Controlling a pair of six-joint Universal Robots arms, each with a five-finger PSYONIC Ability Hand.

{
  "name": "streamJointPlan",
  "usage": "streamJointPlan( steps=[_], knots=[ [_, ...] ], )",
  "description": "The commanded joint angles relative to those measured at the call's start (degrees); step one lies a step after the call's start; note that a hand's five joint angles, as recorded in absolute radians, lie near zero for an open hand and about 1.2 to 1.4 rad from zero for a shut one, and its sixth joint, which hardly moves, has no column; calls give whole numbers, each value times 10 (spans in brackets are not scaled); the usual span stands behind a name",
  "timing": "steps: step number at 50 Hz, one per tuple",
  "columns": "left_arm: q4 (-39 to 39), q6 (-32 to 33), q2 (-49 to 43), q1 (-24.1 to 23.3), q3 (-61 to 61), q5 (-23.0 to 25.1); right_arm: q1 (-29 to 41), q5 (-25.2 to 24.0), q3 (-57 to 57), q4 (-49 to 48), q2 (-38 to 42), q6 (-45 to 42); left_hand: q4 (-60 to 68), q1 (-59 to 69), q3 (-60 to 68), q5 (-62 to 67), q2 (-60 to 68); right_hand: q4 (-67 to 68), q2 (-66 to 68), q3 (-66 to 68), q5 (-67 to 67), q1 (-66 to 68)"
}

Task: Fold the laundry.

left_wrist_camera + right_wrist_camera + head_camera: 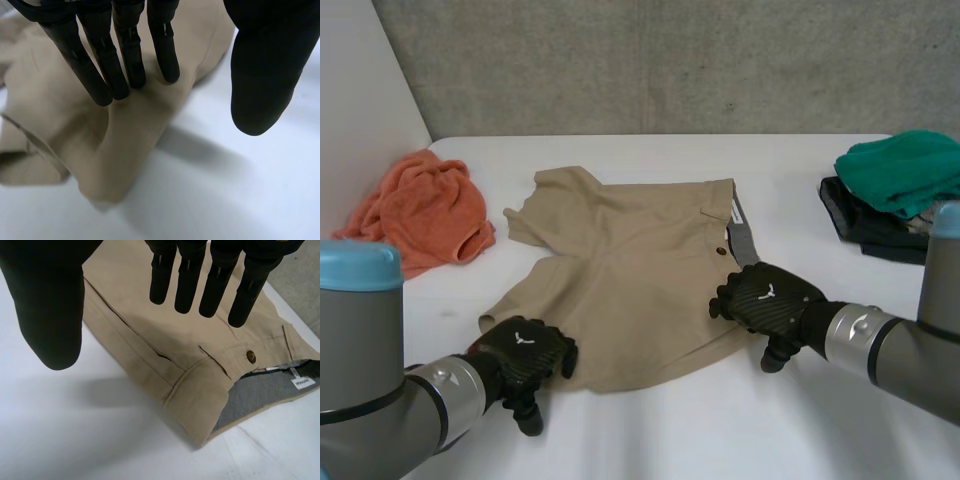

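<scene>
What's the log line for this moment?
left hand: open, fingertips on leg corner of shorts | right hand: open, over waistband by button | orange towel, green cloth: lying aside

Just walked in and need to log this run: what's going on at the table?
The robot is working on tan shorts spread on the white table. Its left hand rests straight fingers on a leg hem; its right hand, open, is over the waistband end. Neither grips the cloth. An orange towel and a green cloth lie aside.
</scene>
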Motion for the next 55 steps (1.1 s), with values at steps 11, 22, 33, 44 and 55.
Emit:
streamJointPlan(
  steps=[11,22,33,44,55],
  knots=[
    [130,15,-69,50,3,-49,16,81,27,-223,77,81,-13,-19,-16,-9,-13,439,453,449,435,446],
    [178,32,-76,43,5,-76,24,114,34,-216,42,117,53,46,49,57,53,521,535,531,517,528],
    [236,80,-95,45,9,-93,15,109,30,-82,4,120,111,105,108,116,112,521,535,531,517,528],
    [267,120,-134,43,32,-93,15,106,34,-60,3,116,162,155,158,166,162,521,535,531,517,528],
    [334,181,-143,59,31,-87,12,110,28,-35,-21,108,475,468,471,479,475,521,535,531,517,528]
  ],
)
